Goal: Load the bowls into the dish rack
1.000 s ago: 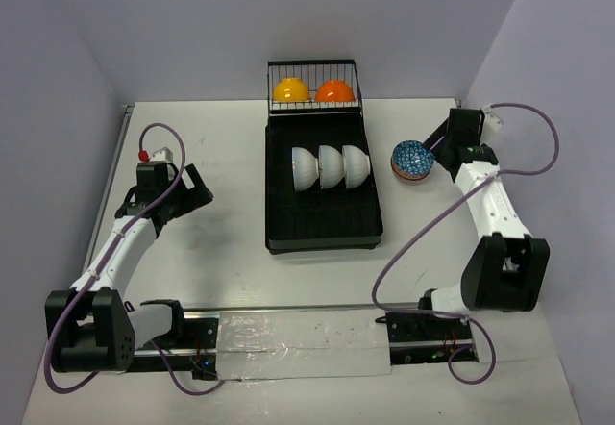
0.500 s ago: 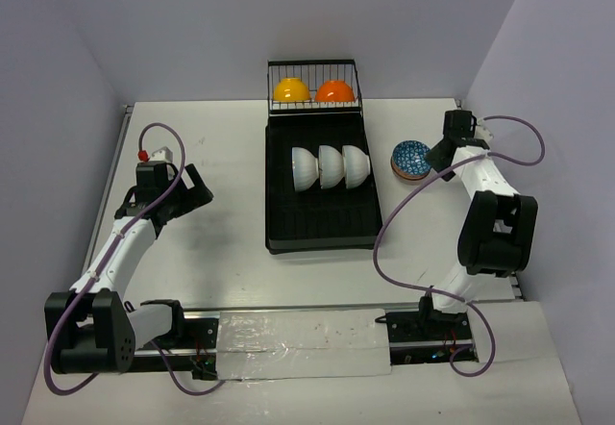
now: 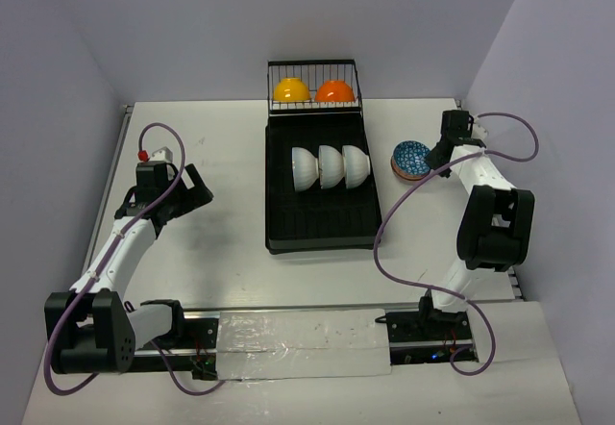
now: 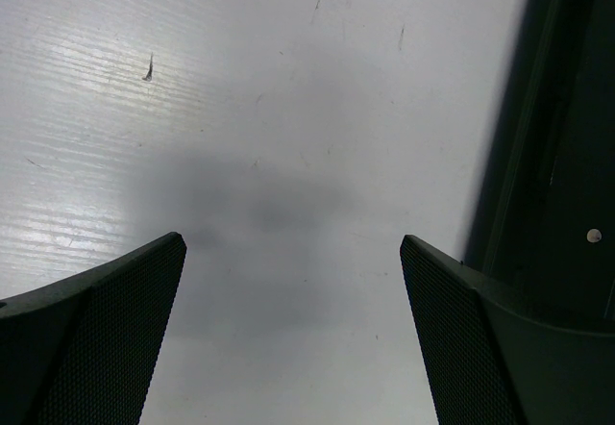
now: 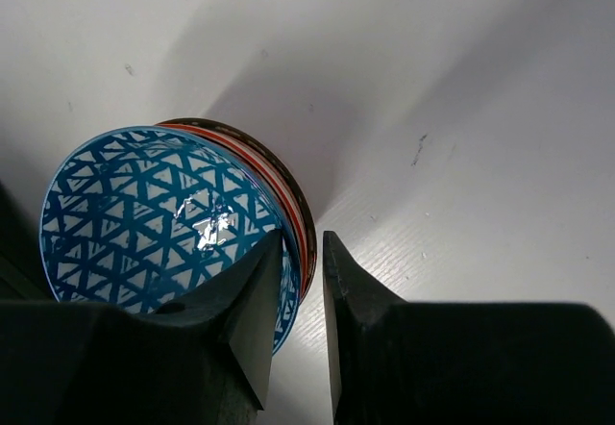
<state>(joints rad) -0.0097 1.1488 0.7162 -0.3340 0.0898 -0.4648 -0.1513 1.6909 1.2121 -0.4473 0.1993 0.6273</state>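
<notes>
A stack of patterned bowls (image 3: 411, 161), blue triangles inside and red-white outside, stands on the table right of the dish rack (image 3: 322, 223). My right gripper (image 3: 434, 160) straddles the top bowl's near rim (image 5: 163, 213). In the right wrist view the gripper (image 5: 303, 237) has one finger inside, one outside. The jaws stand narrow, with a sliver of table showing by the outer finger. Three white bowls (image 3: 332, 166) stand on edge in the rack. A yellow bowl (image 3: 290, 89) and an orange bowl (image 3: 334, 90) lie in its wire basket. My left gripper (image 3: 197, 187) hovers open over bare table.
The black rack's side (image 4: 567, 156) shows at the right of the left wrist view. The side wall stands close behind the right arm (image 3: 490, 223). The rack's front slats hold nothing.
My right arm folded back and its gripper moved in over the patterned bowls' rim, its jaws narrowing around it. The left arm has not moved.
</notes>
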